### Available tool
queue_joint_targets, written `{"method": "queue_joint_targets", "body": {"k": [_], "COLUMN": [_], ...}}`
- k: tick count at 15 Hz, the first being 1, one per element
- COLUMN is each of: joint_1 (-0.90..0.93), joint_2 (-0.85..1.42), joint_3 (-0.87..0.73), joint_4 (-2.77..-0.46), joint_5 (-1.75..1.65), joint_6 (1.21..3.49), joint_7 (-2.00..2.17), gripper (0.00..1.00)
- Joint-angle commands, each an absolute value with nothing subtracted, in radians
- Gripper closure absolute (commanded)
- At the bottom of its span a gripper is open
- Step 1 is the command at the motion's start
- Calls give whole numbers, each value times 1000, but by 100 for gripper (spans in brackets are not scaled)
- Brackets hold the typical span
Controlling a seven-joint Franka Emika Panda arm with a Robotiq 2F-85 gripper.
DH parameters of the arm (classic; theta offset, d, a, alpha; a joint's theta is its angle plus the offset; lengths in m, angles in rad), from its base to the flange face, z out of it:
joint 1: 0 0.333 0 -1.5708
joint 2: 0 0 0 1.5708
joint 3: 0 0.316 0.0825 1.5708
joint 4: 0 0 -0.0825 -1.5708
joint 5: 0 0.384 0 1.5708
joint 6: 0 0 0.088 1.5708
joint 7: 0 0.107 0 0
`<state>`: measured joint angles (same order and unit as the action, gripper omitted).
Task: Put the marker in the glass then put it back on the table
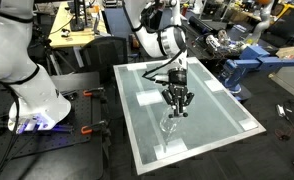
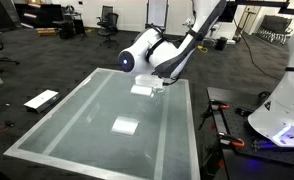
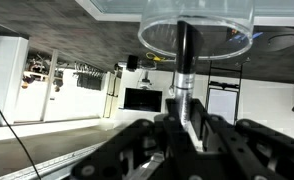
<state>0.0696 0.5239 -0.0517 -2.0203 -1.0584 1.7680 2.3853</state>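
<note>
Half at most looks done: the gripper point(image 3: 184, 128), clenched on the marker point(image 3: 184, 60), dips it into the glass point(image 3: 222, 20), with the return to the table point(image 1: 227, 110) not yet made.

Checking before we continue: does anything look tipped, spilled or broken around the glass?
Nothing stands out. The glass stands upright on the table, nothing spilled, and the hand holds the marker straight down into it.
</note>
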Motion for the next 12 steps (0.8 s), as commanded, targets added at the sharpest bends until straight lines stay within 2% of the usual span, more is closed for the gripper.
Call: {"method": "queue_joint_targets", "body": {"k": [1,6,8,12], "joint_1": [68,71,76,84], "joint_2": [534,524,509,468], "joint_3": [-47,-46,-44,-39], "joint_4": [-2002,-2008,-2015,-2030], "joint_5": [-1064,-1062,-1064,-1067], "joint_6": [1746,1741,1740,1737], "joint_7": [2406,2411,2420,2448], "gripper": [49,12,0,0]}}
